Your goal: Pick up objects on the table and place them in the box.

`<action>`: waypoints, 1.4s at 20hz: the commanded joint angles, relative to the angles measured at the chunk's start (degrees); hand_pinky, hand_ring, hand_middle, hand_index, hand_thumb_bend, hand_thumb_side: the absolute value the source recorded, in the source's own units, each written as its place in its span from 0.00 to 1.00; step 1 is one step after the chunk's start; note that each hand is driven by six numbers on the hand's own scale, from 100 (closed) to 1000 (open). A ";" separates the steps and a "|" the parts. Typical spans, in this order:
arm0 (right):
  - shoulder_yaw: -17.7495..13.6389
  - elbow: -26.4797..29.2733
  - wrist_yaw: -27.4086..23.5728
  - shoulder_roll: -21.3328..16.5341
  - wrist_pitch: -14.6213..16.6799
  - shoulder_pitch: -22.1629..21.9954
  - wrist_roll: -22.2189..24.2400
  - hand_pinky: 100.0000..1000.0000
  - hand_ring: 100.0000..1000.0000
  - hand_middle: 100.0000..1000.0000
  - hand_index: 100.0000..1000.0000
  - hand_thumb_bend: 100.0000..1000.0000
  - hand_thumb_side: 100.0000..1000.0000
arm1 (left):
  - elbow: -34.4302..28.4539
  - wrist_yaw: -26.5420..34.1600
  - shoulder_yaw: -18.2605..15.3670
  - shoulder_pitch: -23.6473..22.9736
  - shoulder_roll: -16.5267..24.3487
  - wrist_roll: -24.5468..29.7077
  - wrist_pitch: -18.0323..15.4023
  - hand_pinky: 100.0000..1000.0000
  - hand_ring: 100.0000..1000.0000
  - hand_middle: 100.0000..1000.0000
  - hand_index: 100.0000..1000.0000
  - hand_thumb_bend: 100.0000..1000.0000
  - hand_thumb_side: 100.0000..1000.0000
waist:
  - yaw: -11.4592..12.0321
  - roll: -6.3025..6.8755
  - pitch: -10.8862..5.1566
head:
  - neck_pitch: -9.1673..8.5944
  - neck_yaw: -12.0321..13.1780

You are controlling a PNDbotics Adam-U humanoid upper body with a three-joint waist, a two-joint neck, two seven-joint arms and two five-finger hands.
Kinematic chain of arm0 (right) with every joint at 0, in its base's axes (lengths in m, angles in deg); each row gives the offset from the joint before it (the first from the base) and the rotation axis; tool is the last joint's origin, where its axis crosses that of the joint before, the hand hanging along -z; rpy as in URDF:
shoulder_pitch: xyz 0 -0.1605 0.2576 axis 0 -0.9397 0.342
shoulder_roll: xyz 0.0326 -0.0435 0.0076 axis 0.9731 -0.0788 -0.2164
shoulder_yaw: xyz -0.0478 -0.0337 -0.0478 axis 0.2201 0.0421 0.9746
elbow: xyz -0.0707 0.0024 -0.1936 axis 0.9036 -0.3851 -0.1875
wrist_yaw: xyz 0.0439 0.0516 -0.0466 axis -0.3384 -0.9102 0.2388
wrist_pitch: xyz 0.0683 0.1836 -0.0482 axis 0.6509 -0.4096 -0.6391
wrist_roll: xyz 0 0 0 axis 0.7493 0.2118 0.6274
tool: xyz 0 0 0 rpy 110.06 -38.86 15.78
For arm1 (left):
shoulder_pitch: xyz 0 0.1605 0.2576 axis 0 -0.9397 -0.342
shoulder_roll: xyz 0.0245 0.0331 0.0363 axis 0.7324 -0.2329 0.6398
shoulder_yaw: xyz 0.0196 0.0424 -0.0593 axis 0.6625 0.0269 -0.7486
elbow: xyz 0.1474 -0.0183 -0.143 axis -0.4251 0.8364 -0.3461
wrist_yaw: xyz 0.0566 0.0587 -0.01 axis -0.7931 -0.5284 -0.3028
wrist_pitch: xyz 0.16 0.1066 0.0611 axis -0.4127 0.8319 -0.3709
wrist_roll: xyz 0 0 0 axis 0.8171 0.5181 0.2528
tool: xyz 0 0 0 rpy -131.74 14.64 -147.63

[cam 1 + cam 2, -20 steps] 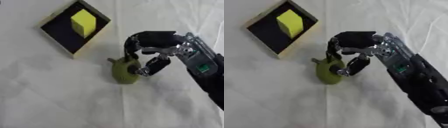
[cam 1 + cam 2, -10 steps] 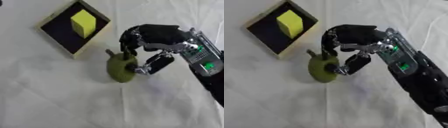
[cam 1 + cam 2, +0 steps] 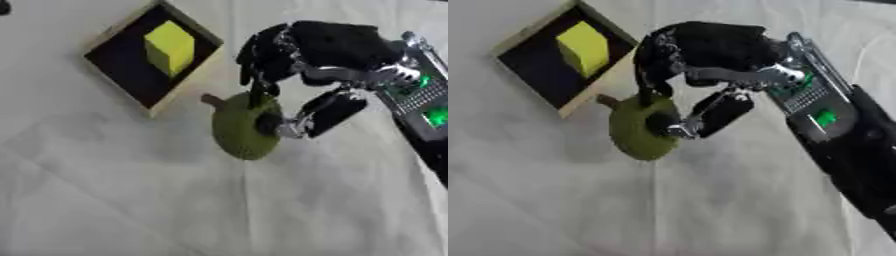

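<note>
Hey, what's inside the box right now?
The box holds one yellow block on its dark floor. Nothing else shows inside. The green pear is outside it, pinched by the right robot hand; the floor under the block is hidden.

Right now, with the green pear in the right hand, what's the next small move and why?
Probably carry it up and left over the box. The right hand has its fingers and thumb pinching the green pear, which hangs just outside the box's near corner, and the yellow block leaves dark floor free.
</note>
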 commanded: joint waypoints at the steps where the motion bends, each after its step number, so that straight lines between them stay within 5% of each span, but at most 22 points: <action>1: -1.17 0.39 -0.80 -1.22 0.26 2.73 -1.63 0.71 0.58 0.25 0.51 0.00 0.13 | -1.08 -0.19 -0.25 0.36 0.46 0.08 0.24 0.81 0.60 0.66 0.78 0.00 0.64 | 0.12 0.17 -1.63 | -0.80 0.19; 7: -0.79 -7.16 -0.32 2.36 0.90 10.58 -4.94 0.72 0.59 0.24 0.51 0.00 0.12 | -1.08 0.06 -0.04 0.63 0.16 -0.09 0.33 0.81 0.60 0.66 0.78 0.00 0.64 | 0.89 -0.02 -1.81 | -1.11 0.13; 16: -1.66 -22.99 -5.45 9.76 3.24 20.80 0.36 0.74 0.60 0.23 0.51 0.00 0.11 | -1.08 0.24 0.43 1.15 -0.20 -0.41 0.52 0.81 0.60 0.66 0.78 0.00 0.64 | 2.68 -0.71 -2.01 | -1.12 -1.18; 28: -5.89 -41.02 5.25 19.78 6.40 28.92 -4.35 0.74 0.60 0.22 0.50 0.00 0.11 | -1.08 0.61 1.12 2.49 -0.85 -0.10 1.04 0.81 0.60 0.66 0.78 0.00 0.64 | 5.10 -1.79 -1.24 | -1.85 -4.09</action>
